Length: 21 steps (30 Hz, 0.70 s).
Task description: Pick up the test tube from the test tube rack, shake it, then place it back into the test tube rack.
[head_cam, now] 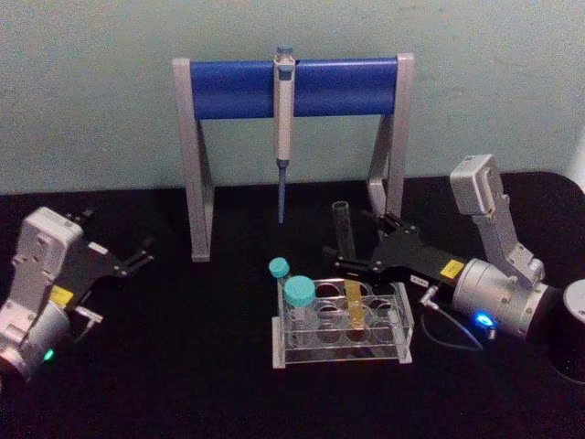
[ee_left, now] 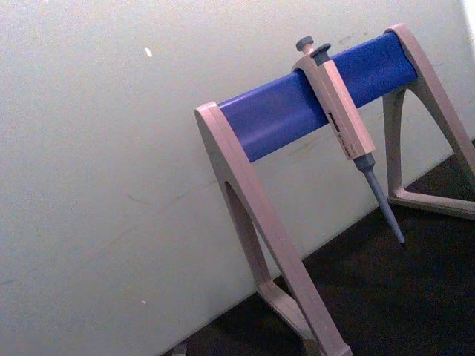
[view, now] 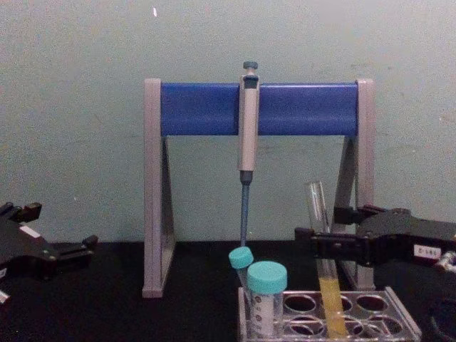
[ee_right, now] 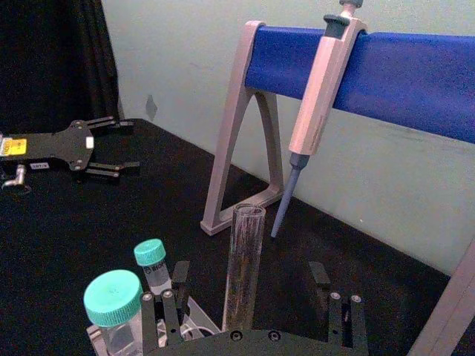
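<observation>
Right wrist view: the right gripper [ee_right: 249, 276] straddles the test tube [ee_right: 245, 245], fingers apart with a gap on each side, nothing clamped. The tube stands upright in a hole of the rack [head_cam: 402, 320], which sits toward the front of the worktop, right of centre.

If the fingers close off-centre, one pad likely meets the glass first and levers it against the hole, tilting or sliding the light rack. A weak grip on smooth glass could let the tube slip; a slanted lift could drag the rack or knock the capped tubes [head_cam: 299, 293] just beside it. The tube has no cap, so hard shaking may fling out the yellow liquid.

The left gripper [head_cam: 137, 256] rests open near the worktop's left edge.
</observation>
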### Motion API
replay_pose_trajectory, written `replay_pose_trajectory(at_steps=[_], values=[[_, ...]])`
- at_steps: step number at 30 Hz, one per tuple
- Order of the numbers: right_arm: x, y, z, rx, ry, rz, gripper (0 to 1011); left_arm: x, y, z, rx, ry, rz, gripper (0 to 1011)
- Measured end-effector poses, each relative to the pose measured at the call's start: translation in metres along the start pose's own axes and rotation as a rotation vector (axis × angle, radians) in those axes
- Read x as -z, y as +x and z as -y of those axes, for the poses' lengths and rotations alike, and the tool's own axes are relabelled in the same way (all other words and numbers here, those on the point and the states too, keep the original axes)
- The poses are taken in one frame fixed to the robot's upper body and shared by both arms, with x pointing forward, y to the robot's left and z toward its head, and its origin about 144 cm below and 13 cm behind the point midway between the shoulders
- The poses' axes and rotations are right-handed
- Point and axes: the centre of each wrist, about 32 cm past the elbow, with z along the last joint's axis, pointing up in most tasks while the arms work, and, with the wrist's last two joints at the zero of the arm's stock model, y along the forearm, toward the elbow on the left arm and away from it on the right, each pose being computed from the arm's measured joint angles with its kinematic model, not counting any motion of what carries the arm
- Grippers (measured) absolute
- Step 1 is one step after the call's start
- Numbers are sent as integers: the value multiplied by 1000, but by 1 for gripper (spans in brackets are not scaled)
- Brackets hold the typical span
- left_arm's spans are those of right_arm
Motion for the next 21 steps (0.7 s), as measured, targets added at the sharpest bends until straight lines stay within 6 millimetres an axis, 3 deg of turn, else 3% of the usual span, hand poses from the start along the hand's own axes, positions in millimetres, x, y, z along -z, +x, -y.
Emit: replay_pose_trajectory(at_steps=[21], values=[[0, 1, -2, 3, -13, 8, 1000, 0, 0, 0, 0, 0, 0, 1001]])
